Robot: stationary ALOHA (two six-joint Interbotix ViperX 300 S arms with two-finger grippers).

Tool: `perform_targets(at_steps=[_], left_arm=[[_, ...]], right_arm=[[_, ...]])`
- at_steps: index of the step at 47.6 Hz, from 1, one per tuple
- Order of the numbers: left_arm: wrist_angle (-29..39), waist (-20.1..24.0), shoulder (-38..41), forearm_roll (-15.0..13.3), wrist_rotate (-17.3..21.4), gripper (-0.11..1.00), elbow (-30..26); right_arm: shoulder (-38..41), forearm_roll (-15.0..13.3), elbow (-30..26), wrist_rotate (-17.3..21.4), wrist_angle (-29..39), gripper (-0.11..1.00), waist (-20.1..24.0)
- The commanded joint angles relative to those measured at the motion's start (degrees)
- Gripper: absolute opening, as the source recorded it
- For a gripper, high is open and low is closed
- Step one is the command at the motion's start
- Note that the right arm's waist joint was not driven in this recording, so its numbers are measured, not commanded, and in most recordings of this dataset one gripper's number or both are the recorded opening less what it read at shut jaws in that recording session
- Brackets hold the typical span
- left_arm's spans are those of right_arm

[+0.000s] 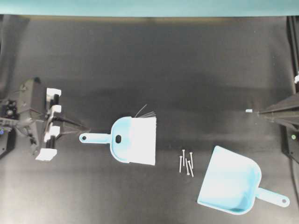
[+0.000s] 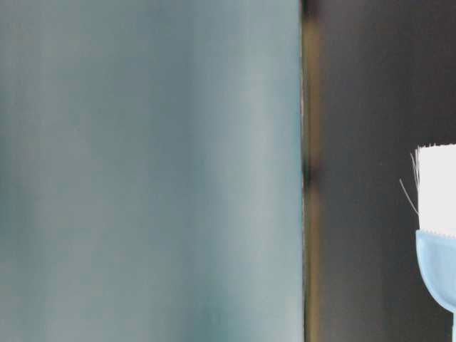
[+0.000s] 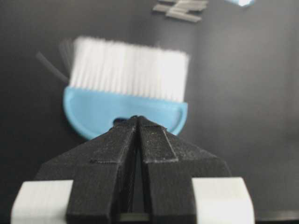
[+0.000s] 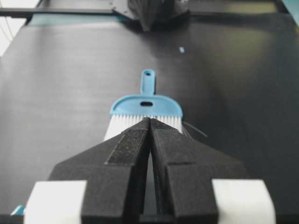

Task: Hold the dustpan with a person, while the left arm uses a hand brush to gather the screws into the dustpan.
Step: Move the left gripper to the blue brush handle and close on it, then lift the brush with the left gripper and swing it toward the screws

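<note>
The hand brush (image 1: 133,140) lies flat mid-table, white bristles to the right and thin handle pointing left. It also shows in the left wrist view (image 3: 124,105), the right wrist view (image 4: 145,105) and the table-level view (image 2: 436,249). My left gripper (image 1: 86,128) is shut and empty, its tip just above the end of the brush handle. The screws (image 1: 187,163) lie in a small cluster between the brush and the dustpan (image 1: 229,179), which rests at the front right with its handle to the right. My right gripper (image 1: 259,112) is shut and empty at the right edge. No human hand is in view.
A tiny pale chip (image 1: 249,110) lies on the black tabletop (image 1: 149,70) just off the right gripper's tip. A teal wall (image 1: 149,7) runs along the far edge. The left gripper shows at the far end in the right wrist view.
</note>
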Motion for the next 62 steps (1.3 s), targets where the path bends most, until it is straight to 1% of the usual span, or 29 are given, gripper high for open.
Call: perform_targets(at_steps=[1,8,15,17,19,23,26,29,30,31,34,36,42,53,62], left_arm=[[-4.48,-0.09,1.41,0.18,0.18,0.00,1.41],[-8.35,-0.26,3.69,0.18,-0.09,0.00,3.34],[-11.25,-0.26,7.56,0.18,1.05,0.02,3.60],[-12.48,-0.26,8.70,0.18,1.49,0.09,3.60],[-14.15,-0.26,10.28,0.18,1.76,0.20,3.60],[-17.49,-0.26,14.15,0.26,2.55,0.50,3.52],[-20.21,-0.26,17.49,0.26,3.08,0.68,3.25],[-22.76,-0.18,20.39,0.26,3.43,0.83,2.81],[-23.64,-0.18,21.45,0.26,3.60,0.86,2.64],[-24.61,-0.18,22.32,0.18,3.78,0.87,2.37],[-27.77,-0.18,25.66,0.18,4.31,0.85,1.76],[-29.53,-0.18,27.33,0.18,4.57,0.85,1.32],[-32.70,-0.79,32.17,0.18,4.83,0.88,-0.09],[-32.61,-2.29,39.46,0.26,4.92,0.87,-3.52],[-29.62,-1.76,40.87,0.18,5.01,0.87,-4.48]], right_arm=[[-0.35,0.18,0.35,0.53,-0.26,0.00,0.00],[-0.53,0.18,0.88,0.44,-0.26,0.00,-0.09],[-0.53,0.18,1.32,0.53,-0.26,0.00,-0.09],[-0.53,0.18,1.41,0.53,-0.26,0.00,0.00],[-0.53,0.18,1.49,0.53,-0.26,0.00,0.00],[-0.62,0.18,1.67,0.53,-0.35,0.00,0.00],[-0.62,0.18,1.67,0.53,-0.35,0.00,0.00],[-0.79,0.26,1.76,0.62,-0.35,0.00,0.00],[-0.79,0.26,1.85,0.62,-0.44,0.00,0.00],[-0.79,0.44,1.93,0.62,-0.35,0.00,0.00],[-0.88,0.53,2.20,0.62,-0.35,0.00,0.00],[-0.88,0.62,2.20,0.62,-0.35,0.00,0.00],[-1.05,0.70,2.37,0.62,-0.35,0.00,0.00],[-1.49,0.70,2.55,0.62,-0.35,0.00,0.00],[-1.85,0.70,3.08,0.62,-0.35,0.00,-0.09]])
